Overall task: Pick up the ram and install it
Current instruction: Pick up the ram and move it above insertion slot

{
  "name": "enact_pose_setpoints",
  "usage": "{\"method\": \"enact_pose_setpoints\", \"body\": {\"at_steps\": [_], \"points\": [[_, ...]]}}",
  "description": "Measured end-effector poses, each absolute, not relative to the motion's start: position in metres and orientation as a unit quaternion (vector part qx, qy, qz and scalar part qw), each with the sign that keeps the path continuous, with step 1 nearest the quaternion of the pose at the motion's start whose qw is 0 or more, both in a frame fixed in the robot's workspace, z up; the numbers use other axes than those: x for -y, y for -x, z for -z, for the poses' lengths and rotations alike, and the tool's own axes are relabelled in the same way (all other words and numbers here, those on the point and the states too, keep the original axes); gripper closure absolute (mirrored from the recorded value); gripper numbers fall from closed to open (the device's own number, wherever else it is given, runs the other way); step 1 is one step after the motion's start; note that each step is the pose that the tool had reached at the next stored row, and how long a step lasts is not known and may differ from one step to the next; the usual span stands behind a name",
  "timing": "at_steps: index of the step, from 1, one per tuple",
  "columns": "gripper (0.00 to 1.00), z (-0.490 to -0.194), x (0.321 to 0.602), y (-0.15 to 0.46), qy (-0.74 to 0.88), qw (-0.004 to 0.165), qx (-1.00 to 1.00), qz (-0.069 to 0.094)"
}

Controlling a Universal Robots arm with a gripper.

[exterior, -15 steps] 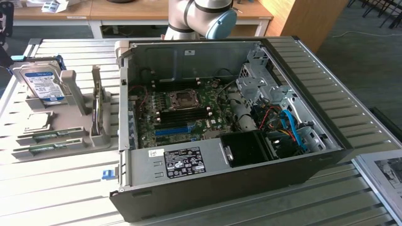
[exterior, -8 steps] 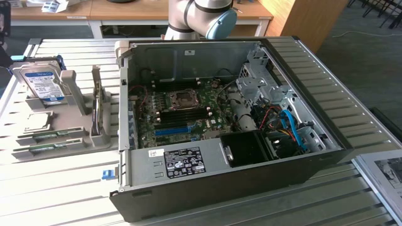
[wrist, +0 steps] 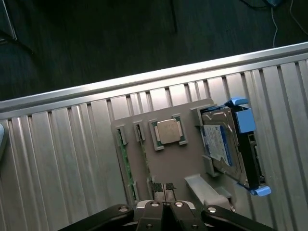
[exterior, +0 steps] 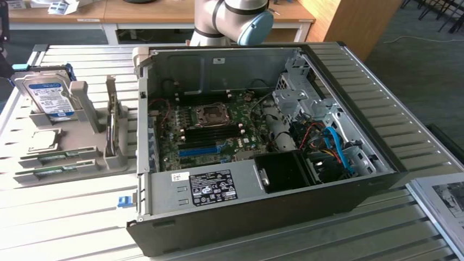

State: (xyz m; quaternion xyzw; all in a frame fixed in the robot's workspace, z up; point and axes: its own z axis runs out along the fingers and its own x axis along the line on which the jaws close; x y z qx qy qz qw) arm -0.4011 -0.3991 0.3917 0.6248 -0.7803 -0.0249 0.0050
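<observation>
Two ram sticks, thin green boards, lie side by side in the grooves of a grey holder tray [wrist: 187, 163]. One ram stick [wrist: 126, 166] is nearer the tray's edge, the other [wrist: 146, 161] sits beside it. In the exterior view the same sticks [exterior: 55, 157] [exterior: 52, 173] lie at the tray's near corner, at the exterior view's left. My gripper [wrist: 166, 192] hangs high above the tray, not close to either stick. Its fingers are shut together with nothing between them. The arm [exterior: 232, 22] reaches in from behind the case.
An open computer case [exterior: 254, 228] lies on the slatted metal table [exterior: 65, 217], its motherboard [exterior: 210, 130] showing black memory slots and a blue slot [exterior: 199, 151]. The tray also carries a silver hard drive [wrist: 224, 144], a processor chip [wrist: 168, 132] and an upright board [exterior: 112, 117].
</observation>
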Motion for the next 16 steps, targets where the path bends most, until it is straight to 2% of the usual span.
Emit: {"method": "enact_pose_setpoints", "body": {"at_steps": [16], "points": [[0.9, -0.3917, 0.3991, 0.4011, -0.688, 0.007, 0.726, 0.024]]}}
